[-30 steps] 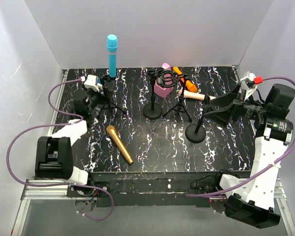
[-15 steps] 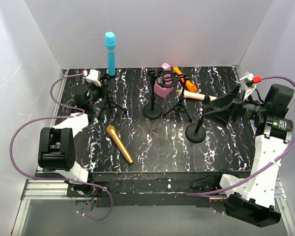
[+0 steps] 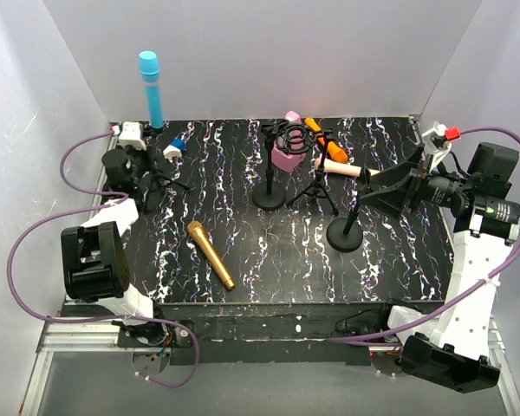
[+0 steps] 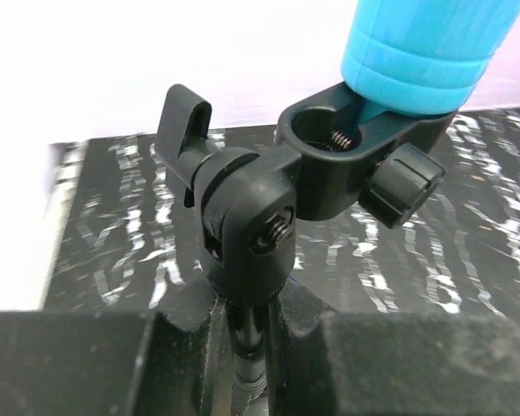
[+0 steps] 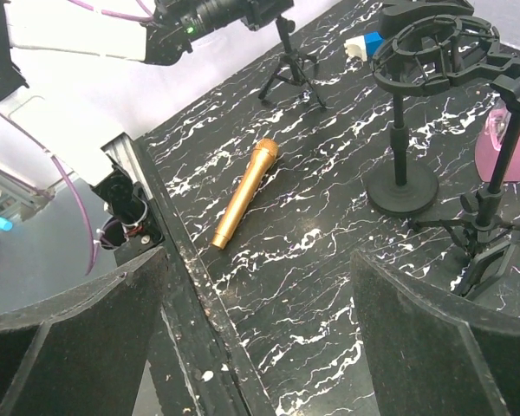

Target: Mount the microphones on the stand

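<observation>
At the far left corner, the cyan-blue microphone (image 3: 150, 87) points straight up in its tripod stand (image 4: 243, 221). The left gripper (image 4: 247, 347) squeezes the stand's pole. The gold microphone (image 3: 211, 254) lies flat nearby. The right gripper (image 5: 260, 347) is spread wide.

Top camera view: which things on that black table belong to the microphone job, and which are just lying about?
Job: cyan-blue microphone, clamped in the left tripod stand; gold microphone; orange microphone; pink-beige microphone; shock-mount stand; middle tripod; round-base stand.
Lying about: pink metronome; small blue-and-white block.
</observation>
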Tool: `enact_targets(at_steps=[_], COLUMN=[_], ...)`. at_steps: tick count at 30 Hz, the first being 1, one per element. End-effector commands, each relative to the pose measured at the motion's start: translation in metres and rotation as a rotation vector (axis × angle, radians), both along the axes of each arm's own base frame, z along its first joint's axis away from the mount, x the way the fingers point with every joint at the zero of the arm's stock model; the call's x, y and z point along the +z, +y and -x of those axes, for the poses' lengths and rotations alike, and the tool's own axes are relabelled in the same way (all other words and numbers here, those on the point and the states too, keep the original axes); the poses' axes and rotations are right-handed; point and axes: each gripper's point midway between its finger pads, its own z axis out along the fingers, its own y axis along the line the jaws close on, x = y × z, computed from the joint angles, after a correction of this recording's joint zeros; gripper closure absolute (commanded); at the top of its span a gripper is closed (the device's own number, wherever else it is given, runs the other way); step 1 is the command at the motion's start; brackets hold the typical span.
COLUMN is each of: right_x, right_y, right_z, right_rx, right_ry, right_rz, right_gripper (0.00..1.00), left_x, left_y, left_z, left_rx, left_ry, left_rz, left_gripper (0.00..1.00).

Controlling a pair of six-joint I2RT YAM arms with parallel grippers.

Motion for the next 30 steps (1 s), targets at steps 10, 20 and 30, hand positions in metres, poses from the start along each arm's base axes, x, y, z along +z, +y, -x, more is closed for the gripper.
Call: enact_targets(at_steps=[10, 20, 30], right_x=[0.008, 0.006, 0.003], right_y=[0.005, 0.008, 0.007], right_z=[-0.002, 0.004, 0.013], right_rx=[0.018, 0.028, 0.006], right_ry=[-0.003, -0.010, -0.067], right_rz=[0.026, 0.027, 0.077], right_gripper=[0.08, 0.08, 0.07], left_x=[0.024, 0.030, 0.044], left_y=[0.114, 0.111, 0.107], left_z=[-0.003, 0.018, 0.086], left_rx=[0.313, 0.352, 0.564], left_ry=[-0.103, -0.096, 0.129], left_rz=[-0.064, 0.009, 0.356], left_gripper=[1.00, 0.27, 0.02])
